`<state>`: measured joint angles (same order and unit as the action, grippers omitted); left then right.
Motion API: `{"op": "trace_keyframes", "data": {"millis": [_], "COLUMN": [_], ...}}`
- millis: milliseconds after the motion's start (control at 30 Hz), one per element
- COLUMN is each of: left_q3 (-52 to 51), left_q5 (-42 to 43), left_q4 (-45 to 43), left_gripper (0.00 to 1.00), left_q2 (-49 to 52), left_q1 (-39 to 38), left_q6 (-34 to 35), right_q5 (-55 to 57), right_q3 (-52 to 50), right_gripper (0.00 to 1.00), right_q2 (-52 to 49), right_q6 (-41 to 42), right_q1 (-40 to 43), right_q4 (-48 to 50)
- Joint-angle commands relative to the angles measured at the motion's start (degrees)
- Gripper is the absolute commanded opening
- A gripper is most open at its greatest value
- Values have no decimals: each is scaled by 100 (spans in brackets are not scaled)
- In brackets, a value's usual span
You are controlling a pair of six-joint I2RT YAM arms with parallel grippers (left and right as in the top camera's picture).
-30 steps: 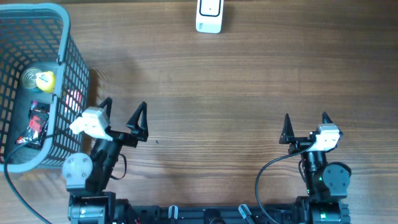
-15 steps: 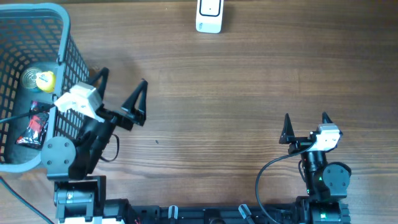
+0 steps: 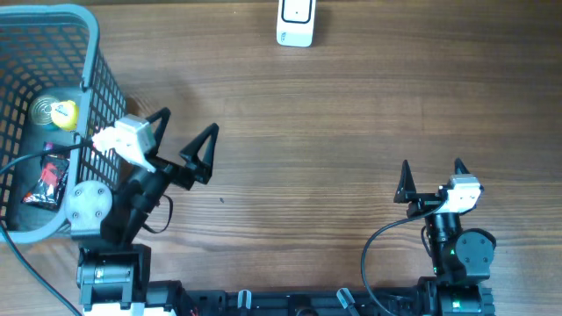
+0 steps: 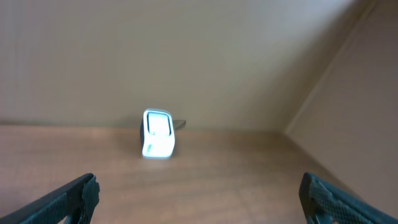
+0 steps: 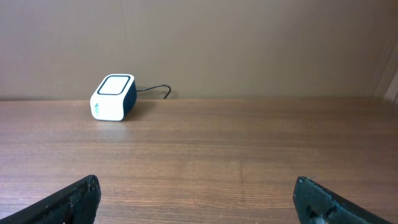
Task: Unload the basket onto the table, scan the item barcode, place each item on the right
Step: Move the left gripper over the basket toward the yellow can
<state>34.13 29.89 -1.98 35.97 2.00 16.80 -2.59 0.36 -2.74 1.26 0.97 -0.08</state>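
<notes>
The white barcode scanner point(image 3: 296, 22) stands at the table's far edge; it also shows in the left wrist view point(image 4: 157, 134) and in the right wrist view point(image 5: 114, 98). At least three items lie in the blue-grey basket point(image 3: 91, 53) on the left: a round clear and yellow one point(image 3: 53, 112), a red and black packet point(image 3: 53, 175) and a pink and white one. My left gripper point(image 3: 189, 123) point(image 4: 198, 183) is open and empty just right of the basket, pointing towards the scanner. My right gripper point(image 3: 432, 165) point(image 5: 196, 186) is open and empty near the front right.
A black cable point(image 3: 26, 160) runs over the basket's near side. The scanner's cable point(image 5: 158, 90) trails behind it. A wall rises behind the table's far edge point(image 5: 249, 50).
The left arm first lifted up and left towards the basket, then swung back a little to the right. Its gripper stayed open. The right arm has not moved.
</notes>
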Motion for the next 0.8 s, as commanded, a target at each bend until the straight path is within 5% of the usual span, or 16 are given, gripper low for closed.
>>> {"op": "trace_keyframes", "data": {"millis": [0, 167, 500, 633, 767], "left_q3": [280, 1637, 5302, 5816, 5814], "left_q5": [-409, -533, -2765, -4076, -4277], "left_q4": [-387, 251, 3405, 4085, 4391], "left_gripper": [100, 100, 100, 100, 100], "left_q2": [160, 1078, 2844, 3047, 3429], "left_q1": [42, 55, 785, 1128, 1655], "left_q6": [448, 136, -278, -85, 199], "right_q5": [-96, -98, -98, -101, -127], "right_q3": [-7, -7, -7, -7, -7], "right_gripper": [100, 100, 100, 100, 100], "right_q2": [-7, -7, -7, -7, -7], "right_q6": [315, 343, 343, 345, 348], "right_q1": [28, 28, 28, 28, 28], "right_q4": [15, 15, 11, 13, 11]}}
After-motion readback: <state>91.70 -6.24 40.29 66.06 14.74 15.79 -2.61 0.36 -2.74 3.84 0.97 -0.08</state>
